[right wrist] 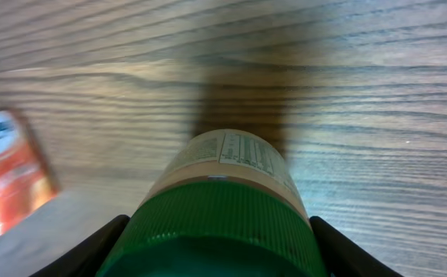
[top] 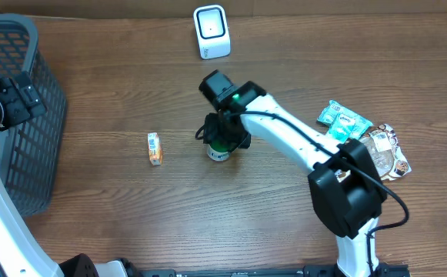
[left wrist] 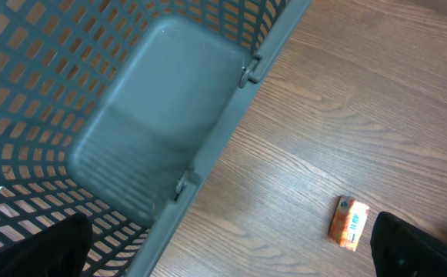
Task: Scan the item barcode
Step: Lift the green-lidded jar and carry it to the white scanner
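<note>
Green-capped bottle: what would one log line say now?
right hand: grips green-capped bottle | left hand: open, over basket | scan: not done

From overhead, the right gripper [top: 223,138] covers most of the bottle [top: 218,154], leaving only its lower end in sight. The jaws press it, not merely flank it. In the right wrist view the bottle's green cap is cut by the lower edge, the label print beyond it is too soft to read, and the orange packet [right wrist: 8,177] is a blur cropped at the left edge. The basket [top: 23,115] runs off the left of the overhead picture. The left gripper [left wrist: 227,258] shows only as dark, blurred fingers [left wrist: 31,250] in its own view's bottom corners. The right arm [top: 346,188] hides part of what may be snack packets [top: 350,123].
</note>
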Controlling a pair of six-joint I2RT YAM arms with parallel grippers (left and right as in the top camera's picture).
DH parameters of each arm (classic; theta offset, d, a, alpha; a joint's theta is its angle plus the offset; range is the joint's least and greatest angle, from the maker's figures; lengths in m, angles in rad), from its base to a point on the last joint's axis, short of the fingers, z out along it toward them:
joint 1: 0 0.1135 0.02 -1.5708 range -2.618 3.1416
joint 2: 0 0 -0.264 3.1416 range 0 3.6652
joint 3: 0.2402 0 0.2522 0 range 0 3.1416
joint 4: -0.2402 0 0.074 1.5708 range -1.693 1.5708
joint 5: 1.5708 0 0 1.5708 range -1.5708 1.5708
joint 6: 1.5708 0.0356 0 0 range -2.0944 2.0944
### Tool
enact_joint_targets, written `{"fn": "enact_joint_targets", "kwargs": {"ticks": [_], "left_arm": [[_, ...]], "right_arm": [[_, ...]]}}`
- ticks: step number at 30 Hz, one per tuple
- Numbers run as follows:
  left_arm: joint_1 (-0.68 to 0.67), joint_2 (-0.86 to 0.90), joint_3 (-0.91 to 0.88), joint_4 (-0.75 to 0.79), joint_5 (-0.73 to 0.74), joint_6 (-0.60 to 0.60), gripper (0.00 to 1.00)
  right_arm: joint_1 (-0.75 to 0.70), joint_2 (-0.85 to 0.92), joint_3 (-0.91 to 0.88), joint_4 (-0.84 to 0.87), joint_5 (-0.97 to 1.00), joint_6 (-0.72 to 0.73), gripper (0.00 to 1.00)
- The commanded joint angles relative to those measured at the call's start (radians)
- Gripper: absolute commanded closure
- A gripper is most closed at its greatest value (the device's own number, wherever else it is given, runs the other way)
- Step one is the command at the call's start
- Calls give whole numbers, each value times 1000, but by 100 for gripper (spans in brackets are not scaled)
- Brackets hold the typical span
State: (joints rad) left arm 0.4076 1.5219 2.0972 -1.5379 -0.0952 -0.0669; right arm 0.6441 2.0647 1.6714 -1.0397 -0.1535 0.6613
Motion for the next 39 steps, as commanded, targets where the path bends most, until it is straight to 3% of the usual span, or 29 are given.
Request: {"fn": "enact_joint_targets", "kwargs": {"ticks": [1,13,21,39], "left_arm": [[3,2,13,2,-9,19,1],[3,2,13,2,-9,19,0],[3,2,13,1,-9,19,0],[3,2,13,1,-9,19,0]], "right_arm": [[-64,-124,50,11,-194,-84,42],[-390,-215,50,14,-819,-94,46],[-525,-215,50,66,-1139,-90,46],[-578,-215,50,74,-1130,-112,48]]}}
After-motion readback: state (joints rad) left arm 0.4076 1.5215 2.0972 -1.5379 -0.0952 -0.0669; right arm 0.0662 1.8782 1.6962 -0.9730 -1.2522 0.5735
